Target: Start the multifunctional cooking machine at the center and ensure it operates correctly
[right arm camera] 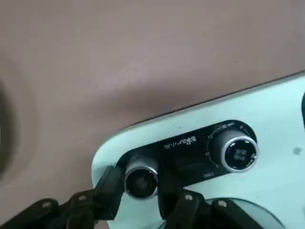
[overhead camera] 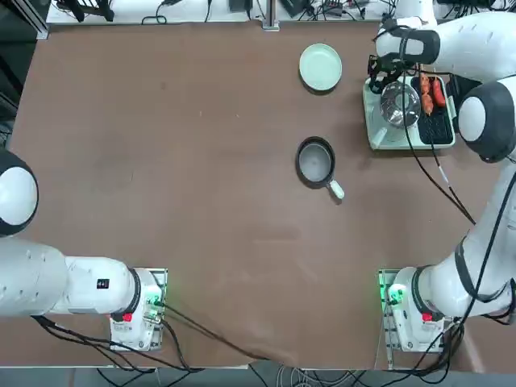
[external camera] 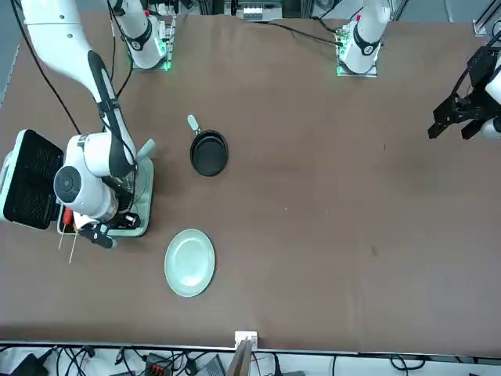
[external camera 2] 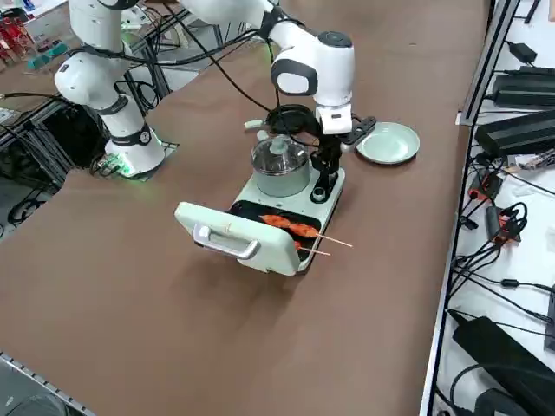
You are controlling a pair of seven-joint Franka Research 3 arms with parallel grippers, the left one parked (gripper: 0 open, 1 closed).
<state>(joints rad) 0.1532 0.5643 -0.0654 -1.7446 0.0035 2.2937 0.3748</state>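
The cooking machine [external camera 2: 323, 208], pale green, sits on the brown table [external camera 2: 173, 303], glass-lidded pot [external camera 2: 280, 166] and skewered food [external camera 2: 290, 226] aboard, black lid [external camera: 33, 180] open. The right gripper [right arm camera: 140, 186] is clamped on one silver-rimmed control knob [right arm camera: 141, 182].

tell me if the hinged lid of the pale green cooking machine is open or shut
Open: the lid lies folded back, leaving the skewers exposed.
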